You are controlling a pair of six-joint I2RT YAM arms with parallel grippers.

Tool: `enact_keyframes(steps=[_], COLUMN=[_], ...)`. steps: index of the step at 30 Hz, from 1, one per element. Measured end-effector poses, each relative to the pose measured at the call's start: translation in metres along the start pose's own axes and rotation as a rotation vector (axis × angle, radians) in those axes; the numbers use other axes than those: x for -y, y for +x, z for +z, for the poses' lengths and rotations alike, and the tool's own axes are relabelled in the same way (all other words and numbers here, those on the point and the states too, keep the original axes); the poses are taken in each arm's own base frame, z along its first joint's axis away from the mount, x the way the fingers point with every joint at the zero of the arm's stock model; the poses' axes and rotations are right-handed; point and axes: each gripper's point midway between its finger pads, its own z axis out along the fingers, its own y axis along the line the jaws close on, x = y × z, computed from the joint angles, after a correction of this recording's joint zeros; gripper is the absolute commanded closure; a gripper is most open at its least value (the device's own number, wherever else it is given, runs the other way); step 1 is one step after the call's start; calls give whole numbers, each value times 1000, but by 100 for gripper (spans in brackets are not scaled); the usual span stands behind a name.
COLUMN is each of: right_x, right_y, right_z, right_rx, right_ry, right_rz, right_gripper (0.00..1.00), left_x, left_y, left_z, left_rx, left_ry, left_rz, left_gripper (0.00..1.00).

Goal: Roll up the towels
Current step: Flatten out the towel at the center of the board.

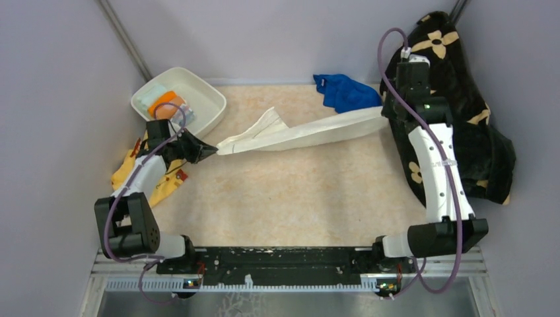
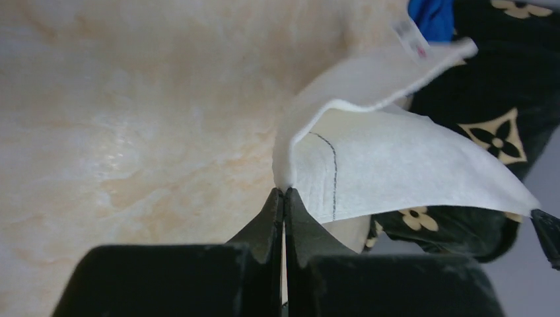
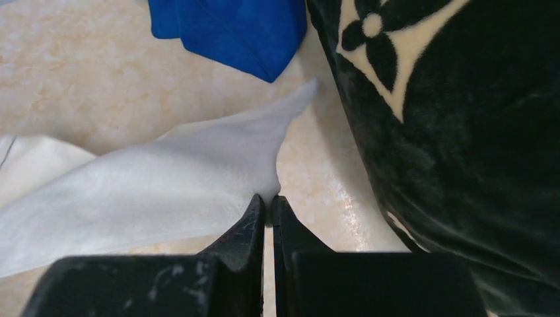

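The cream-white towel (image 1: 310, 131) hangs stretched between my two grippers above the middle of the table. My left gripper (image 1: 212, 151) is shut on its left end, seen in the left wrist view (image 2: 284, 191) with the towel (image 2: 396, 165) fanning out from the tips. My right gripper (image 1: 386, 112) is shut on its right end, seen in the right wrist view (image 3: 267, 199) with the towel (image 3: 165, 185) to the left. The royal blue towel (image 1: 345, 92) lies crumpled at the back and shows in the right wrist view (image 3: 231, 30). The printed towel (image 1: 170, 105) lies in a tray.
A white tray (image 1: 205, 99) stands at the back left. A yellow printed cloth (image 1: 165, 185) lies under my left arm. A large black blanket with cream flowers (image 1: 475, 145) is heaped along the right side, close beside my right gripper (image 3: 462, 132).
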Motion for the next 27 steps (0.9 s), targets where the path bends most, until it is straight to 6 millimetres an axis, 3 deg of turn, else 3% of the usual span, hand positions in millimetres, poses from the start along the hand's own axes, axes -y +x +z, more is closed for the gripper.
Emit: enact_keyframes(steps=[5,12,18,23,27], right_x=[8,12,15,24,33], right_y=[-11,-1,-5,-4,3], right_z=[-40,-66,-106,-145,-176], right_rx=[57,55,122,206,270], right_ry=[-22,-58,-109,-139,-154], right_rz=[-15,-37,-38,-14,15], right_gripper=[100,100,100,100,100], left_x=[27,89,122,155,160], left_y=[18,-2,-24,-51,-41], left_z=[-9,-58,-93,-150,-197], left_rx=[-79,11,92,293,435], left_ry=[143,313,326,272,236], left_rz=[-126,-113,-38,118,205], left_gripper=[100,100,100,100,100])
